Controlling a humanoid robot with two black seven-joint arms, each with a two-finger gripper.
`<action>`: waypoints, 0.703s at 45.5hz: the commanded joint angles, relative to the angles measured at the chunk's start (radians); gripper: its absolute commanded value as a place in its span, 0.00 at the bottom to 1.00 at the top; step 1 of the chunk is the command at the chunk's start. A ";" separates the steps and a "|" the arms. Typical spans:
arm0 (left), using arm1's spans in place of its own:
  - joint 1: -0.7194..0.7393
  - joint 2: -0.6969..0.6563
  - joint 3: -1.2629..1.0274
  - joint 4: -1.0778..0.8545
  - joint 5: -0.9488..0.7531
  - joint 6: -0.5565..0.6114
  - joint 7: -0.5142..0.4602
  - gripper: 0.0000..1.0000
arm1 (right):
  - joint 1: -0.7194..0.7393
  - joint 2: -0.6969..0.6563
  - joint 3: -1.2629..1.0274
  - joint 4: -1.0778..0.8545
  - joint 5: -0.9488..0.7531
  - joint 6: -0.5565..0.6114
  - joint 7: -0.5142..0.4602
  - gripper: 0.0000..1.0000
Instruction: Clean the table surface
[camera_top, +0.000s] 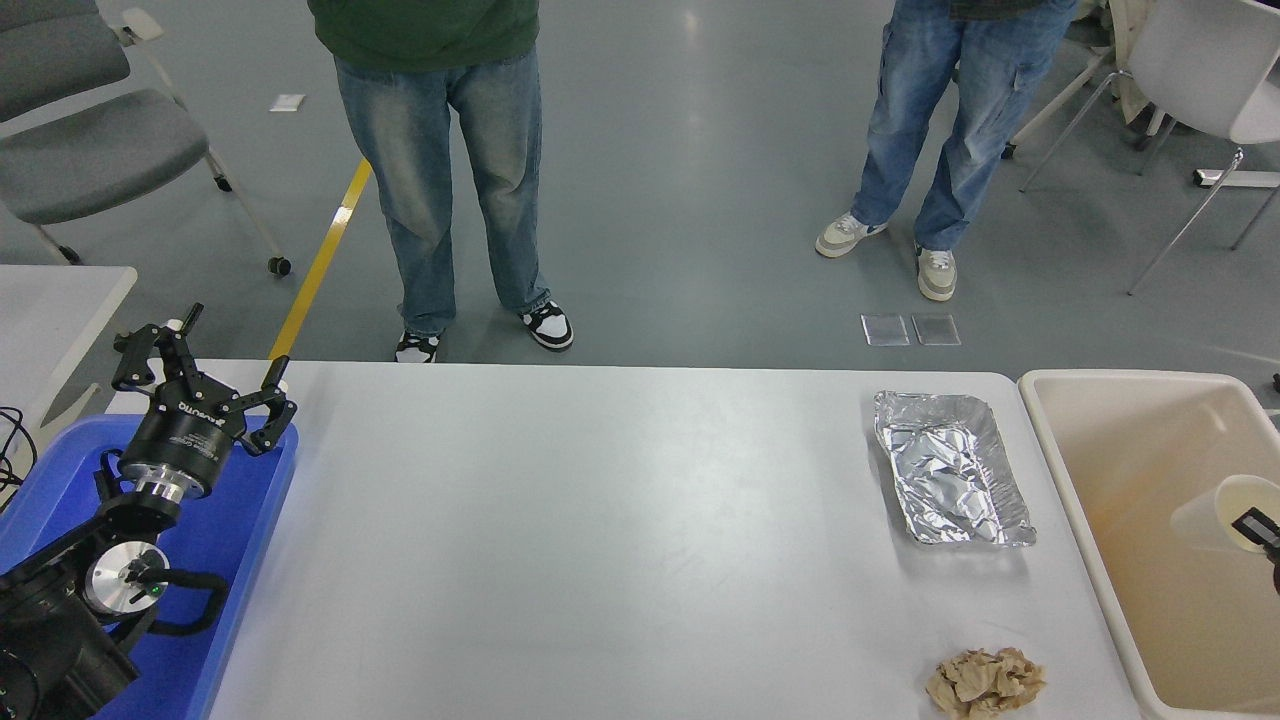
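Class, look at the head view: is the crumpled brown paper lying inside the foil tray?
No, the crumpled brown paper lies on the table surface, apart from the foil tray.

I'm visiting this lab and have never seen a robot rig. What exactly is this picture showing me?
The camera sits high on a two-armed robot and looks down over its wide white-grey table surface. At the lower left, the black left gripper hangs open over a blue plastic tray. On the table's right side lie a crumpled silver foil tray and a wad of brown paper. Beside the table stands a beige bin. At the right edge only a tip of the right gripper shows, at a pale cup over the bin; its grip is unclear. Two people in jeans stand at the far side.
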 joint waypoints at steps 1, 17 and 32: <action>0.000 0.000 0.000 0.000 0.000 0.000 0.000 1.00 | -0.020 0.046 -0.004 -0.031 0.021 -0.030 -0.047 0.00; 0.000 0.000 0.000 0.000 0.000 0.000 0.000 1.00 | -0.034 0.043 0.003 -0.034 0.023 -0.048 -0.076 0.00; 0.000 0.000 0.000 0.000 0.000 0.000 0.000 1.00 | -0.023 0.046 -0.010 -0.046 0.027 -0.139 -0.090 1.00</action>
